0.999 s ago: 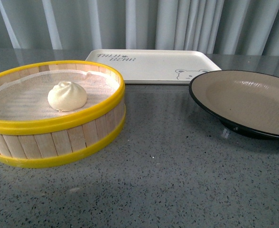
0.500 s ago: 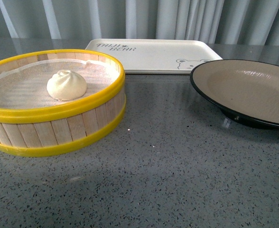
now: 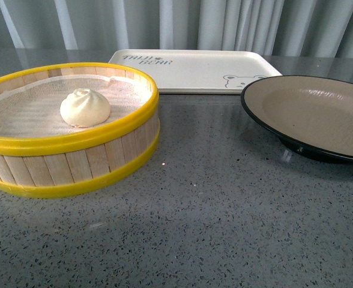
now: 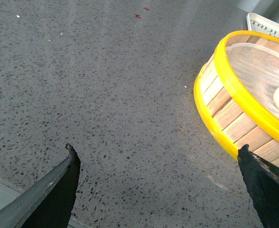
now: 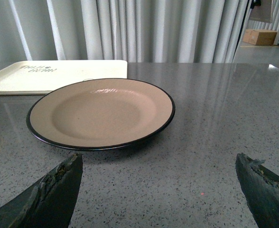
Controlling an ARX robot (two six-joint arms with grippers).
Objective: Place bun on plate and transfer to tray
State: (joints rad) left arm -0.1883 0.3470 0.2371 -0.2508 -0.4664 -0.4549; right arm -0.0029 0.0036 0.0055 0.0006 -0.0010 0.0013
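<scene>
Bun [image 3: 85, 108], white, round, pleated top; left pincer [image 4: 157, 148], right pincer [image 5: 158, 156] both spread apart

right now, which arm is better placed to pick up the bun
Left. The left tool, open, sits beside the steamer basket holding the bun; the right tool, also open, faces the plate, away from the bun.

White bun [image 3: 85, 107], black-rimmed beige plate [image 3: 311, 114], yellow-rimmed basket [image 3: 74, 162]
</scene>
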